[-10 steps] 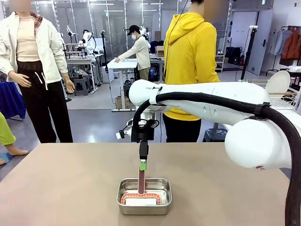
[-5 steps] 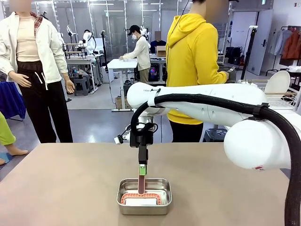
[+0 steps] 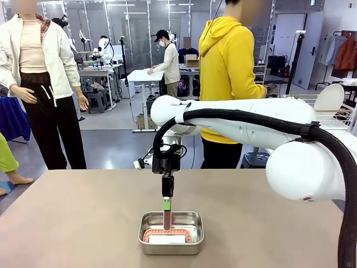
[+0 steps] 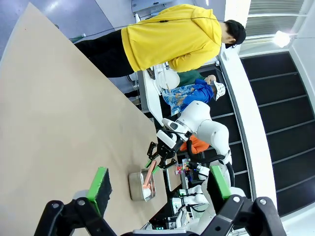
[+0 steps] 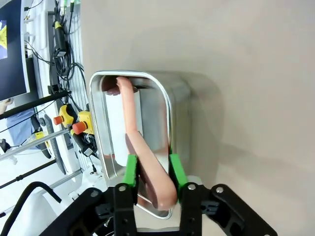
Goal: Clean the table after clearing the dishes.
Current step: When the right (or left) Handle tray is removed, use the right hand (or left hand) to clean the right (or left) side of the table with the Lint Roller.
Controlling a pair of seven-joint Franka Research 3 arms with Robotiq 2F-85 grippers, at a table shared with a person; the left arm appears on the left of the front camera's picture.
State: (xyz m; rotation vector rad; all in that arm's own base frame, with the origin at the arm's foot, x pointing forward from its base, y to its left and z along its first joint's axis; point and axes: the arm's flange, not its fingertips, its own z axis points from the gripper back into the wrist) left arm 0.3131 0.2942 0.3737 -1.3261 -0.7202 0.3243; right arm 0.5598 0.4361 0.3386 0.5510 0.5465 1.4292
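Directly beneath the right pincer (image 3: pixel 167 205) sits a small rectangular steel pan (image 3: pixel 170 249), and the pincer's green pads (image 5: pixel 131 169) are pinching the upper end of a flat salmon-pink handle (image 3: pixel 167 219) that runs down into it. At the handle's lower end, flat on the pan floor, lies a white cleaning roller in an orange-red frame (image 3: pixel 167 237). The grip is high on the handle and the handle leans well off upright, which I judge keeps the fingers out of the pan walls and lets the roller come straight up over the rim. The pan probably serves to park or wet the roller before wiping.

Under and all around the pincer spreads the large taupe-brown matte table (image 3: pixel 83 223), the surface to be cleaned. The pan is what stands on it near the pincer, so the clearing part looks done and the wiping not yet begun.

Well off to one side, the left pincer (image 4: pixel 160 184) hovers above the tabletop with its fingers spread wide and nothing between them. It looks across at the pan from a distance, clear of the right arm's working space.

Beyond the right pincer, past the table's far edge, a person in a yellow hooded top (image 3: pixel 228 72) stands turned towards a wire rack (image 3: pixel 340 114) holding a round white plate (image 3: pixel 329 97). Little blocks a sweep of the top; the pan itself, and its rim on the way out, are the nearest obstacles
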